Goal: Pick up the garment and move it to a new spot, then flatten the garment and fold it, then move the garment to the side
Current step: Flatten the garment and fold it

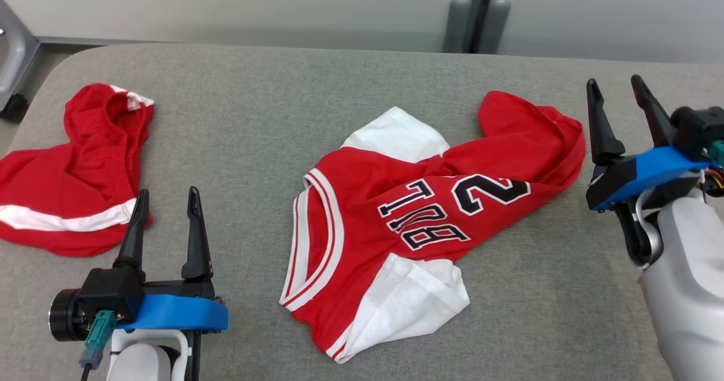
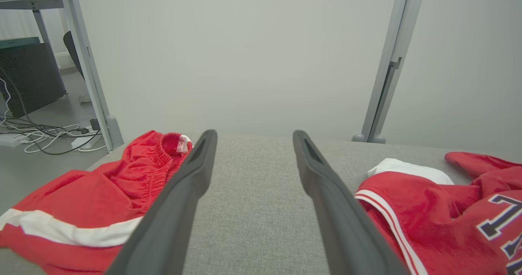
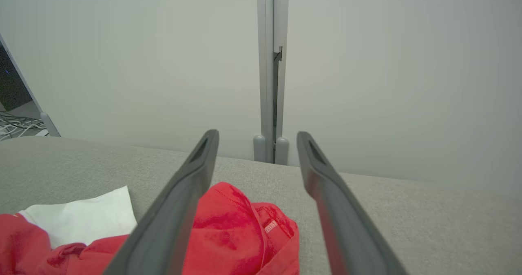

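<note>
Toward the right edge of the grey table, the crumpled red-and-white jersey is stretched out, ending just beside the spread, empty right gripper.

Lighting's pretty kind here: bright, soft and even, seemingly from overhead. The grey table looks matte, and the red jersey only throws a thin fuzzy shadow along its 6 o'clock edge. Head view is sharp, and the jersey lettering reads crisp. Wrist views are rougher: the dark fingers go soft and smeary toward 6 o'clock, close to the lens. There's wide-angle bend too: the grey post at 2 o'clock leans to the right, and the frame leg at 10 o'clock leans the other way. The pale wall looks slightly hazy.
</note>
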You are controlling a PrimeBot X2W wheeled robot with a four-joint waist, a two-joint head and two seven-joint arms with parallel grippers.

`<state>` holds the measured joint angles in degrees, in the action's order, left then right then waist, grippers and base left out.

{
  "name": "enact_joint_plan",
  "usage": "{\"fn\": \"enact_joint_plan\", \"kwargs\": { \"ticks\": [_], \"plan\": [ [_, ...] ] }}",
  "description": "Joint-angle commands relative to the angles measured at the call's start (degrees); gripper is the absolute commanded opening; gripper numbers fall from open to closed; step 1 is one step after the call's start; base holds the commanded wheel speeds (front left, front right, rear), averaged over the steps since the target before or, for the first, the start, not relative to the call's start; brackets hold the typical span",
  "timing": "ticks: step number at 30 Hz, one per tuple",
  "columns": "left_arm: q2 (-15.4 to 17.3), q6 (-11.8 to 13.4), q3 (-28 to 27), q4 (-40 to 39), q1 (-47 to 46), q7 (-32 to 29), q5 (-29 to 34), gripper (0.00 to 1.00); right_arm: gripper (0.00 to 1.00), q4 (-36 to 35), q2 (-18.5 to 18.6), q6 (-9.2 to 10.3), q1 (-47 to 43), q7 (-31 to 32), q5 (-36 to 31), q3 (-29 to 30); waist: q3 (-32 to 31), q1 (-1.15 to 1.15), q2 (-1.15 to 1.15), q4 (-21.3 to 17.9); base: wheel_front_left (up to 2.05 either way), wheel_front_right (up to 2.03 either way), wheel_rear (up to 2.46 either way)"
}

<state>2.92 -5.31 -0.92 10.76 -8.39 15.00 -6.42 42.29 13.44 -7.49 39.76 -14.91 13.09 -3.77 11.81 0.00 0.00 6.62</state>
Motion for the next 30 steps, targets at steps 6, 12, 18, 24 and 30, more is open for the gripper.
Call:
{"fn": "enact_joint_plan", "kwargs": {
  "ticks": [6,12,18,24,30],
  "plan": [
    [-0.02,-0.7,-1.12,-0.26,1.09,0.28,1.05,1.0,1.0,-16.98,-2.22,-0.01,-11.65,-0.3,-0.18,4.17,-1.44,0.0,0.0,-2.44,0.0,0.0,0.0],
    [-0.03,-1.19,-1.48,0.19,1.84,0.28,1.48,1.0,1.0,-27.2,-5.66,-0.01,-22.4,-0.31,-2.9,6.36,-2.45,0.0,0.0,-2.82,0.0,0.0,0.0],
    [-0.02,-1.4,-1.53,-0.02,2.47,0.28,2.0,1.0,1.0,-31.47,-8.5,-0.01,-30.38,-0.32,-6.05,7.24,-3.36,0.0,0.0,-2.8,0.0,0.0,0.0],
    [-0.03,-1.54,-1.49,-0.17,2.72,0.28,2.26,1.0,1.0,-32.96,-10.04,-0.01,-32.4,0.43,-6.89,6.86,-3.18,0.0,0.0,-3.21,0.0,0.0,0.0],
    [-0.05,-1.74,-0.42,0.44,1.51,0.28,2.65,1.0,1.0,-32.93,-10.31,-0.01,-31.39,0.64,-7.02,6.87,-2.75,0.0,0.0,-3.26,0.0,0.0,0.0]
  ]
}}
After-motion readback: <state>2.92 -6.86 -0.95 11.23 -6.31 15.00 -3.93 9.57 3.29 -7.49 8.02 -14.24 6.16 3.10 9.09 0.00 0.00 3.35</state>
